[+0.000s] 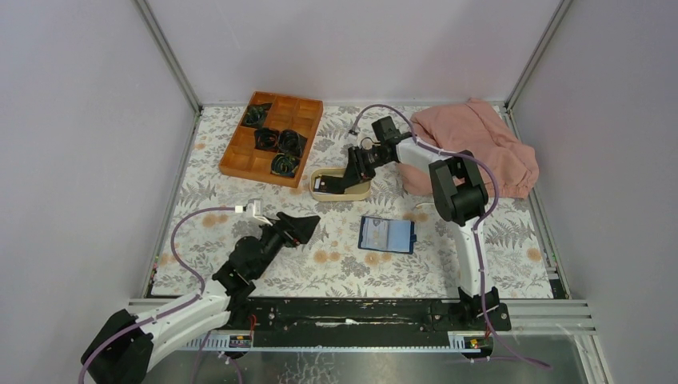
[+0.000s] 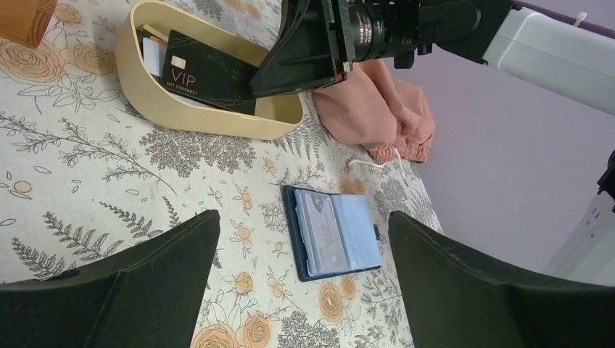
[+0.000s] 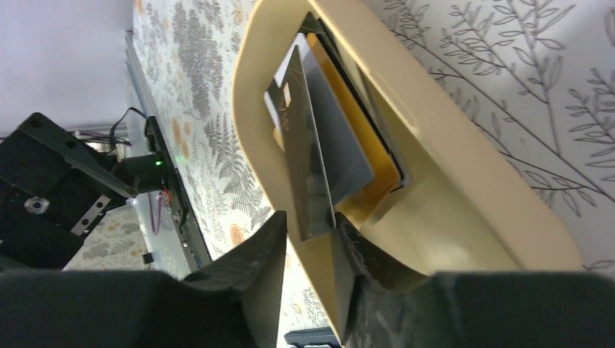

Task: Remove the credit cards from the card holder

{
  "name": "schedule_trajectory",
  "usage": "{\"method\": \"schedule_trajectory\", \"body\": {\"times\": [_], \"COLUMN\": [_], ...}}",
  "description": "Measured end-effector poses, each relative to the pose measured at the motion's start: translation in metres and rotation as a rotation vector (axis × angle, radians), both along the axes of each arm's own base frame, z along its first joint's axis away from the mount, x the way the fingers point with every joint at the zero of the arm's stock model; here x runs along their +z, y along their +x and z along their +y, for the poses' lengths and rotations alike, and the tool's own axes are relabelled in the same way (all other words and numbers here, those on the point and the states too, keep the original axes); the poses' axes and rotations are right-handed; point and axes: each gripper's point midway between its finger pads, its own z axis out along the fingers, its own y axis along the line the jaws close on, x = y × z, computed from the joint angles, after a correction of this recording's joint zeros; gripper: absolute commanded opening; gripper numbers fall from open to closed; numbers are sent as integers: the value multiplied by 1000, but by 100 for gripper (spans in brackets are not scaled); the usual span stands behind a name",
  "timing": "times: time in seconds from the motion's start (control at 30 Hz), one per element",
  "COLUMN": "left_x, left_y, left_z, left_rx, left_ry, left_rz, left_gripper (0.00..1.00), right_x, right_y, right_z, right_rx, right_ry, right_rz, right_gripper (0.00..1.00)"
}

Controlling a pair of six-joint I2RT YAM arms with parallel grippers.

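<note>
Left gripper [image 2: 303, 221] fingers, spread wide and holding nothing, fill the lower corners of the left wrist view. Between them the card holder [image 2: 333, 232] lies open on the table [image 2: 87, 167], a pale card [image 2: 318, 221] in its pocket. Upper left sits the dish [image 2: 181, 116]. The right gripper [image 3: 308, 230] reaches into it, a black card [image 3: 308, 167] between its narrowly parted jaws; whether they pinch it I cannot tell.
</note>
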Motion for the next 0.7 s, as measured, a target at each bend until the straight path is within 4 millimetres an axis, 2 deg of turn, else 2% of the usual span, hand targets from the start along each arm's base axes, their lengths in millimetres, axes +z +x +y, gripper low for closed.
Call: {"method": "schedule_trajectory", "body": {"times": [0.07,0.13,0.23,0.33,0.47,0.53,0.57,0.6,0.67,0.7], "left_x": [-3,-9,-21,-27,-30,-29,-28,-26,-22,-20], "left_y": [0,1,-1,-3,-4,-5,-6,-7,-12,-15], "left_z": [-1,-2,-5,-9,-20,-26,-31,-37,-55,-63], "left_rx": [-5,-10,-30,-60,-114,-141,-161,-182,-242,-271], "left_ry": [8,24,56,75,98,96,94,95,100,97], "left_rz": [6,19,48,61,70,69,68,64,57,54], "left_gripper": [97,98,98,90,77,65,52,37,10,0], "right_x": [-4,-6,3,22,65,85,95,104,115,117], "right_y": [3,4,1,0,-7,-18,-25,-32,-52,-62], "right_z": [-2,-3,-9,-16,-33,-43,-49,-55,-67,-72], "right_rx": [-14,-30,-58,-94,-172,-211,-230,-249,-284,-295], "right_ry": [-22,-31,-55,-79,-99,-98,-93,-87,-75,-72], "right_rz": [-11,-19,-59,-115,-240,-298,-326,-352,-383,-392], "right_gripper": [59,62,63,63,59,35,16,3,0,0]}}
